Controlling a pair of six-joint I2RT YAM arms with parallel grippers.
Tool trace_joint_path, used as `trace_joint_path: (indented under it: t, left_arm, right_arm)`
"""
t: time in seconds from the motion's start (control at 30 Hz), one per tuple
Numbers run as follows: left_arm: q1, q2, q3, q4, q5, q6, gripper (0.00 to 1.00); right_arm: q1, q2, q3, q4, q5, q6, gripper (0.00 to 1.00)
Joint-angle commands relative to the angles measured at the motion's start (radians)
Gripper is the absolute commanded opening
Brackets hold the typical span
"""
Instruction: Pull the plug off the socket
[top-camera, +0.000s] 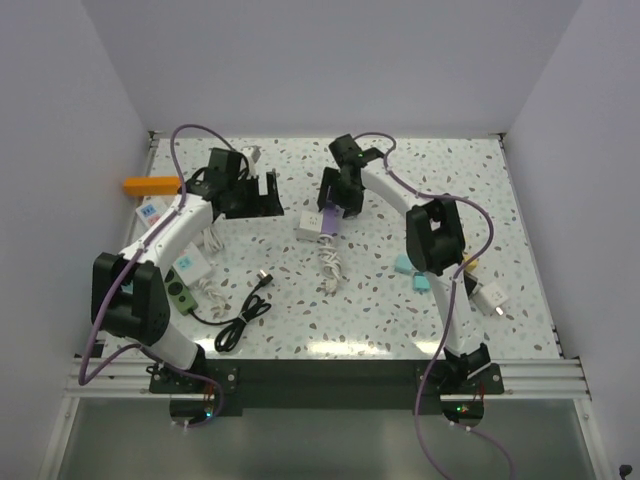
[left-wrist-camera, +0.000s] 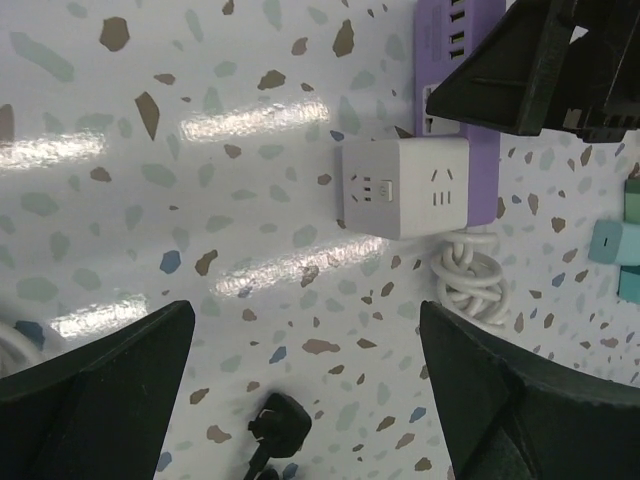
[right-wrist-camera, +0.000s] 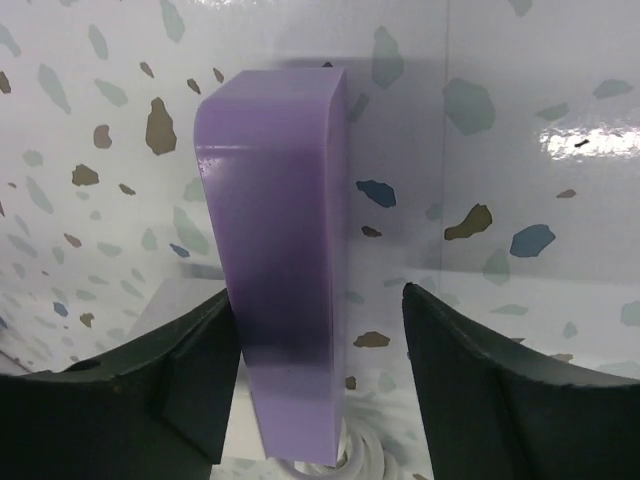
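Note:
A white cube plug sits against a purple power strip, with a coiled white cable below them. My right gripper is open just above the strip. In the right wrist view the strip stands between the spread fingers of my right gripper, close to the left finger. My left gripper is open and empty, left of the cube. The left wrist view shows the cube, the strip, the cable and the open left gripper over bare table.
A black plug and its cable lie near the front left. A green strip, white adapters and an orange block are on the left. Teal pieces and a white adapter are on the right.

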Motion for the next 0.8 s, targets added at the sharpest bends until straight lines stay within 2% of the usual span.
trace_joint_path:
  t: [0.0,0.03,0.07,0.13,0.17,0.27,0.3,0.33,0.4,0.43,0.63,0.77]
  left_arm:
    - [-0.037,-0.049,-0.033,0.120,0.060,-0.041,1.00]
    - [-0.045,-0.046,-0.045,0.128,0.063,-0.042,1.00]
    - [-0.056,-0.043,-0.053,0.139,0.063,-0.045,1.00]
    - [-0.063,-0.035,-0.060,0.145,0.068,-0.047,1.00]
    - [-0.068,-0.032,-0.062,0.151,0.065,-0.048,1.00]
    - [-0.068,-0.046,-0.076,0.192,0.063,-0.050,1.00]
    - [-0.068,-0.055,-0.088,0.208,0.078,-0.047,1.00]
    - [-0.068,-0.061,-0.095,0.226,0.090,-0.047,1.00]
    - [-0.066,-0.073,-0.129,0.297,0.139,-0.058,1.00]
    - [-0.066,-0.078,-0.148,0.329,0.159,-0.067,1.00]
    - [-0.063,-0.070,-0.279,0.655,0.348,-0.214,1.00]
    - [-0.056,-0.052,-0.350,0.920,0.432,-0.346,1.00]
  right_arm:
    - [0.005,-0.041,-0.025,0.027,-0.043,0.014,0.65]
    - [0.003,-0.070,-0.074,0.051,-0.051,0.009,0.55]
    - [0.003,-0.084,-0.102,0.070,-0.066,-0.001,0.28]
    - [-0.004,-0.116,-0.196,0.146,-0.114,-0.017,0.06]
    - [-0.009,-0.146,-0.233,0.181,-0.155,-0.031,0.00]
    - [-0.047,-0.217,-0.410,0.396,-0.405,-0.031,0.00]
    - [-0.075,-0.229,-0.503,0.474,-0.586,-0.016,0.00]
    - [-0.089,-0.240,-0.543,0.598,-0.664,-0.006,0.00]
    - [-0.115,-0.275,-0.641,0.730,-0.874,0.035,0.00]
    - [-0.118,-0.292,-0.662,0.798,-0.926,0.037,0.00]
    - [-0.118,-0.410,-0.725,0.841,-1.097,-0.009,0.00]
    - [-0.116,-0.484,-0.784,0.964,-1.175,0.064,0.00]
